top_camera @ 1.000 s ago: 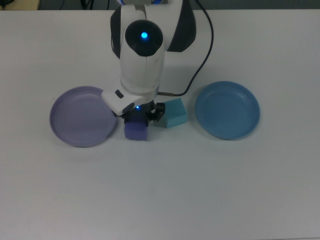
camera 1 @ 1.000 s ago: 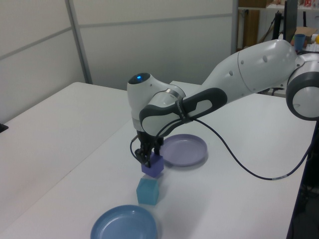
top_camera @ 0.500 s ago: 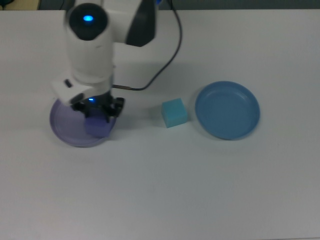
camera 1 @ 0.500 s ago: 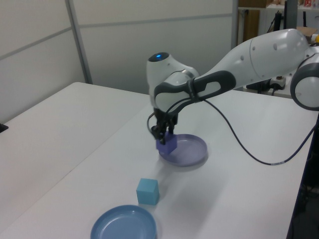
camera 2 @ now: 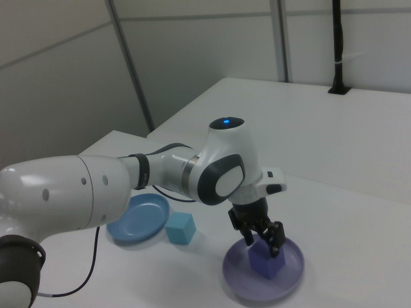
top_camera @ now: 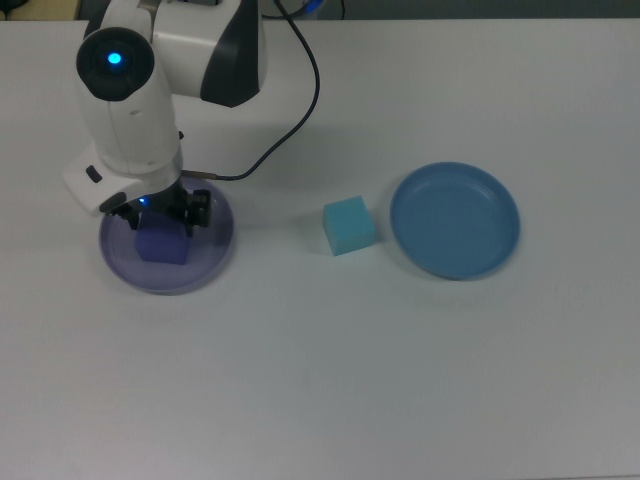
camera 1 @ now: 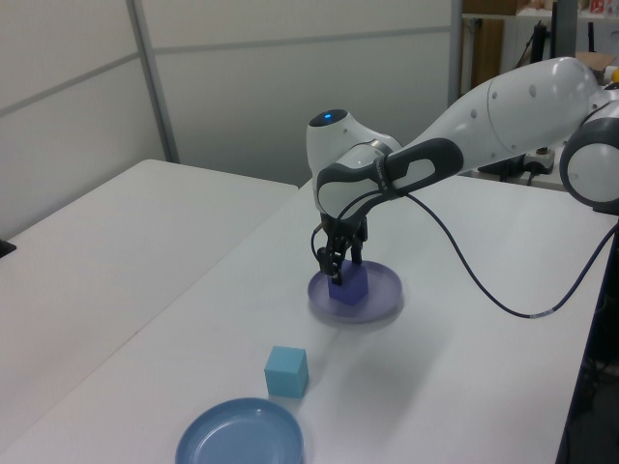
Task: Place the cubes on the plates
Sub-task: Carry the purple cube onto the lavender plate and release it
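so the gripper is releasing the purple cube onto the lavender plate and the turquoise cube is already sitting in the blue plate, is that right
Not quite. The top view shows the turquoise cube on the table beside the blue plate, not in it. The gripper is releasing the purple cube onto the lavender plate.

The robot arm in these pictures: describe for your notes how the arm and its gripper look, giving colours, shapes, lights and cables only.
The arm is glossy white with rounded, bulbous joints and dark grey bands at the seams. A small blue light glows on the wrist housing. A thin black cable loops from the wrist back along the arm. The gripper is small and black.
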{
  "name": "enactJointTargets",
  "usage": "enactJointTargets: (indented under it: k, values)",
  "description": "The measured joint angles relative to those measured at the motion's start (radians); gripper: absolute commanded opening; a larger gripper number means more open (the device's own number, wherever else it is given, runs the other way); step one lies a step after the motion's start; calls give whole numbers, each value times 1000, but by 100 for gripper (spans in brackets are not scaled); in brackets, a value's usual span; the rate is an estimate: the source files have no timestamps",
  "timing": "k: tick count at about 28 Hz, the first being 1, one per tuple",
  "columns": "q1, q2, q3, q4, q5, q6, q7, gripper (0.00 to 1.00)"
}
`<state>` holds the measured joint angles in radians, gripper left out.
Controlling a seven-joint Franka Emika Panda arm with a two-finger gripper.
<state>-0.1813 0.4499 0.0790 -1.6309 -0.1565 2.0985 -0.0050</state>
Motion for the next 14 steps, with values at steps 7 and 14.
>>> enactJointTargets:
  k: [7, 14]
  values:
    - [46, -23, 14, 5, 1, -1, 0, 100]
    - [191, -34, 22, 5, 1, -42, 2, 100]
